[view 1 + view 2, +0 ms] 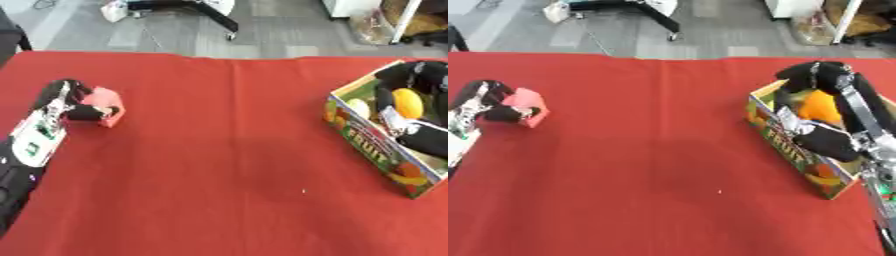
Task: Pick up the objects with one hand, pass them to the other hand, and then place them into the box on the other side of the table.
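Progress: the task is looking partly done, as I judge it. Fruit-like pieces are already lying in the box [376,150], while one block [105,106] is sitting outside it on the far side of the desk [227,165].
Left to do: the block is needing to be lifted, passed across to the other hand and set into the box.
Left hand [74,102]: sitting at about 9 o'clock on the desk, its dark fingers curling around the block and gripping it; the block is appearing to be touching the red cloth, not yet raised.
Right hand [820,82]: sitting at the box at about 3 o'clock, its fingers bending over an orange fruit [822,111]; whether they are gripping it or not, I cannot tell.
Block: small, pinkish red, boxy with flat faces, looking rigid and light; its colour is sitting close to that of the cloth.
Box: open-topped cardboard with bright fruit printing on its side, lying skewed at the 3 o'clock edge, holding a yellow round piece [407,102] and a pale one [358,107].
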`<move>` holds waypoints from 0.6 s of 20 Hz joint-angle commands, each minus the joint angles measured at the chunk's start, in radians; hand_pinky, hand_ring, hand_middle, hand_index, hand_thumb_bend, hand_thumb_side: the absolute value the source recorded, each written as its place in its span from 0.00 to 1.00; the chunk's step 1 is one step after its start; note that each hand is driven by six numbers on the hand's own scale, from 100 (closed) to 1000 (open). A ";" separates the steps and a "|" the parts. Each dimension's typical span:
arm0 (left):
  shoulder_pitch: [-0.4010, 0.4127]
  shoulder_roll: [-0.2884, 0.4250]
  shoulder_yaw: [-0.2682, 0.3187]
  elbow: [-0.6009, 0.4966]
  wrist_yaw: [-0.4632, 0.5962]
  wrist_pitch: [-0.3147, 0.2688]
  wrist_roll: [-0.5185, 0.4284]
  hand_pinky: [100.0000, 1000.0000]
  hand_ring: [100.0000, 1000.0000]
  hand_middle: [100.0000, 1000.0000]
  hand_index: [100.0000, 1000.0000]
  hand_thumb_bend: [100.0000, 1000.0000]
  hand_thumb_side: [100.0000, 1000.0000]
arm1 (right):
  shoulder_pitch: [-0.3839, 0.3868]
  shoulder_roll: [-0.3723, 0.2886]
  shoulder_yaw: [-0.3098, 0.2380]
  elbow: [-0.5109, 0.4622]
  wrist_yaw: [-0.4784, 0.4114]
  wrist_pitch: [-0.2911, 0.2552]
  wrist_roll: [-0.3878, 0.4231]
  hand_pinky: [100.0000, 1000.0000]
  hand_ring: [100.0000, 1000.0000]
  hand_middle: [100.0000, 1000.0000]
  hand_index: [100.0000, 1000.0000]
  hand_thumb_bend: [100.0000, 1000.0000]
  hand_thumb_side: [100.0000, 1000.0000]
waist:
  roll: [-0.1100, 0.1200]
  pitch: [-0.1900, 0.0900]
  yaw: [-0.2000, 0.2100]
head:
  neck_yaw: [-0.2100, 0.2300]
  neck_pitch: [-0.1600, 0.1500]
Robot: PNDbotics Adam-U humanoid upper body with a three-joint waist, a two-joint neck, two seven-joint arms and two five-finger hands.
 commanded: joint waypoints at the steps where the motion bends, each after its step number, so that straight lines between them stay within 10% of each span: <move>1: 0.004 0.036 0.009 -0.066 0.069 -0.016 0.027 0.60 0.40 0.30 0.40 0.30 0.04 | -0.012 -0.014 0.000 -0.009 -0.008 -0.004 0.005 0.60 0.58 0.43 0.66 0.02 0.27 | 0.008 -0.028 0.003 | -0.002 0.006; 12: 0.079 0.156 -0.062 -0.564 0.402 -0.105 -0.172 0.61 0.39 0.29 0.39 0.28 0.11 | -0.072 -0.019 0.088 -0.014 -0.039 -0.049 0.105 0.60 0.58 0.43 0.67 0.05 0.27 | 0.011 -0.033 0.024 | -0.008 0.019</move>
